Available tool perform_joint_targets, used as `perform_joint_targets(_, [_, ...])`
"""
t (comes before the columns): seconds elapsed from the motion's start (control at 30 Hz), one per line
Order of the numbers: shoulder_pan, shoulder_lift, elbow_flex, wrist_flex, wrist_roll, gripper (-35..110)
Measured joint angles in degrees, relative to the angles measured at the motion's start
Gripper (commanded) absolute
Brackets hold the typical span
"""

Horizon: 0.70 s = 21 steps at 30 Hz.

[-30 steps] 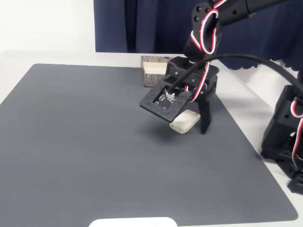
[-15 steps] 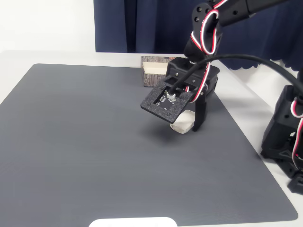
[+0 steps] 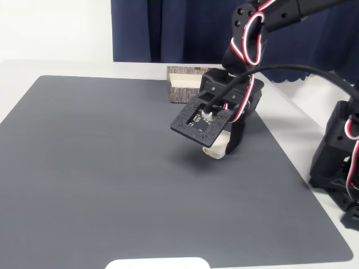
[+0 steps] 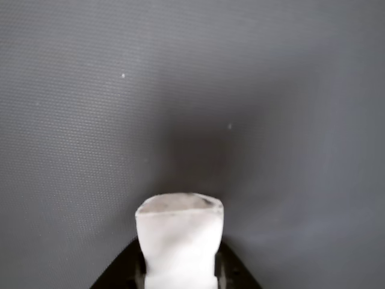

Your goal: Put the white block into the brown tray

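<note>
The white block (image 3: 217, 148) sits between the black fingers of my gripper (image 3: 223, 147) near the mat's right side, low over the dark mat. In the wrist view the white block (image 4: 179, 238) stands up between the two dark fingertips (image 4: 129, 272), pinched on both sides, with its shadow on the mat beyond it. The brown tray (image 3: 184, 84) with mottled walls and cream inside stands at the mat's far edge, behind and left of the gripper, partly hidden by the arm.
A dark grey mat (image 3: 112, 168) covers the table. A flat white rounded plate (image 3: 158, 263) pokes in at the front edge. Another black arm base (image 3: 339, 162) stands at the right, off the mat. Dark blue curtain hangs behind.
The fingers went from spread around the block to closed on it. The block now stands more upright in the grip, and the gripper has shifted slightly right.
</note>
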Motion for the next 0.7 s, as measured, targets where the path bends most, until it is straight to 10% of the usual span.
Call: perform_joint_targets(0.7, [2.6, 4.2, -6.2, 2.9, 3.8, 0])
